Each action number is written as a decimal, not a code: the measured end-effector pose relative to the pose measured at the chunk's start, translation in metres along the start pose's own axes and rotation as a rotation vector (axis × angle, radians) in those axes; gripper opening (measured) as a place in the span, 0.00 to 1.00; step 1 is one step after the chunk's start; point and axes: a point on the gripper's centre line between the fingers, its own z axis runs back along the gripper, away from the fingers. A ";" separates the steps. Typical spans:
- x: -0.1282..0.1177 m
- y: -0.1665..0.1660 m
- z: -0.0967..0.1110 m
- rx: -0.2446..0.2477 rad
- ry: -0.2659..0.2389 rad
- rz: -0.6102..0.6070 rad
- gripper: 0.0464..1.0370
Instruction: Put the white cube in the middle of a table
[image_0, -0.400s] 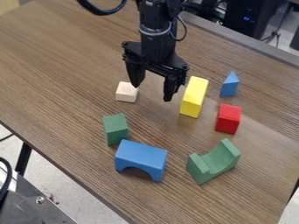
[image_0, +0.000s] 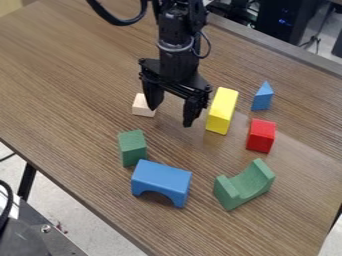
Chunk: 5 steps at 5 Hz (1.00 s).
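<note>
Gripper (image_0: 171, 116), black: shifted slightly down and leftward in view since the earlier frame; fingers wide apart, one partly overlapping the white cube, contact cannot be told. White cube (image_0: 141, 106), one: on the bench (image_0: 67, 75), left of the yellow block (image_0: 222, 111) in view, unmoved. Yellow block, one: upper face lit, likewise unmoved.

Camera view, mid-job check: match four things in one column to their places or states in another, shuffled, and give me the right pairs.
1. White cube
2. Red block
3. Blue arch
4. Gripper

A. Open, above the table
B. Between the blue triangle and curved green block
C. Partly hidden by the gripper
D. Near the smaller green block

Pairs: 1-C, 2-B, 3-D, 4-A
</note>
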 end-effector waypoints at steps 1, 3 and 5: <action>-0.002 0.017 -0.002 0.112 0.076 0.215 0.96; 0.002 0.033 0.003 0.163 0.127 0.400 0.96; -0.003 0.045 -0.005 0.099 0.155 0.540 0.96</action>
